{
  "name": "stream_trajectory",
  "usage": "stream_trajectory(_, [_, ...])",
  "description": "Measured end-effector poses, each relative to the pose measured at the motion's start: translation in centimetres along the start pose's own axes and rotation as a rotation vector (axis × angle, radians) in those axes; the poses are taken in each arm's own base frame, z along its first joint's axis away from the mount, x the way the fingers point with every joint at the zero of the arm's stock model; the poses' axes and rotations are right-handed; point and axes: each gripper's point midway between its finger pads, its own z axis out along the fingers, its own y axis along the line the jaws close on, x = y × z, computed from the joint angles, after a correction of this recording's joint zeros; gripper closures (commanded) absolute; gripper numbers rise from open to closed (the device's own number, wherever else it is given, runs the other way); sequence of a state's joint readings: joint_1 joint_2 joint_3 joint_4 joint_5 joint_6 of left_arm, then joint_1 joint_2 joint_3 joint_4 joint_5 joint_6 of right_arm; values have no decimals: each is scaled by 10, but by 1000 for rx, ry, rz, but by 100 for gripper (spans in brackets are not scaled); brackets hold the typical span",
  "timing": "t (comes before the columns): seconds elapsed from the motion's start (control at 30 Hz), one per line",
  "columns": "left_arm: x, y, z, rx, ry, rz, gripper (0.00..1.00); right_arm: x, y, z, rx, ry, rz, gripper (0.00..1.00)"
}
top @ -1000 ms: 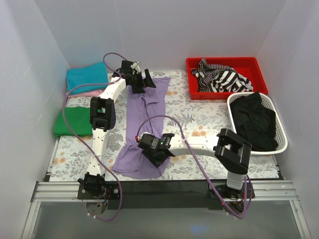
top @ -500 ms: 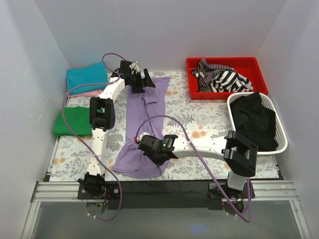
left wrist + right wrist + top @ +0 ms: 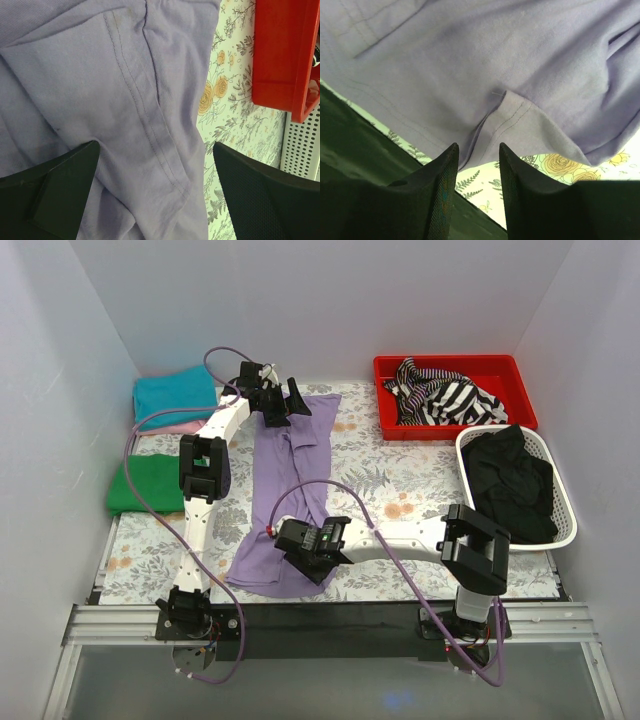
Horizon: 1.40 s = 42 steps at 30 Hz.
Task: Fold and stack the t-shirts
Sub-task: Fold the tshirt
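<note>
At bench's (image 3: 400, 480) near edge, right fingers (image 3: 432, 195) narrowly parted over lavender t-shirt (image 3: 288, 468), seemingly empty; left fingers (image 3: 55, 200) wide at its far end beside red tray (image 3: 280, 50); teal t-shirt (image 3: 175, 395) only overhead.

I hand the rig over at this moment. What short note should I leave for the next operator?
Left gripper: open, over the far end of the purple shirt, holding nothing.
Right gripper: fingers slightly apart, over the shirt's near hem, gripping nothing.
Done: teal lies folded on pink at the far left, with green folded just nearer.
Left to do: the purple shirt lies as a long strip. Finish folding it, then stack it.
</note>
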<state>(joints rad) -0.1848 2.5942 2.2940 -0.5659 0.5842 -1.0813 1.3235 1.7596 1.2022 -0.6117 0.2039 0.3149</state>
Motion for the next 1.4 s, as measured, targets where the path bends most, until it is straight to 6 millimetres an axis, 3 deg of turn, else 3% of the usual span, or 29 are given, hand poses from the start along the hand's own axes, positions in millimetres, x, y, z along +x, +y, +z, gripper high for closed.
stream_trajectory(0.2, [0,0,0,0,0,0,2,7,-2,11,16,36,-10,55])
stream_trajectory(0.3, [0,0,0,0,0,0,2,8,-3,13,24,40,-10,62])
stream_trajectory(0.53, [0,0,0,0,0,1,2,12,-8,16,54,57,-8,88])
stream_trajectory(0.73, [0,0,0,1,0,0,2,14,-10,16,68,62,-7,98])
stream_trajectory(0.9, [0,0,0,5,2,-1,2,13,-10,-9,47,17,-20,98])
stream_trajectory(1.1, [-2,1,1,15,2,-2,2,8,18,-51,-67,-84,-92,98])
stream_trajectory(1.3, [-2,1,0,25,4,-4,2,22,41,-52,-143,-50,-186,96])
stream_trajectory(1.4, [-3,1,0,27,4,-4,2,33,41,-45,-147,-12,-204,82])
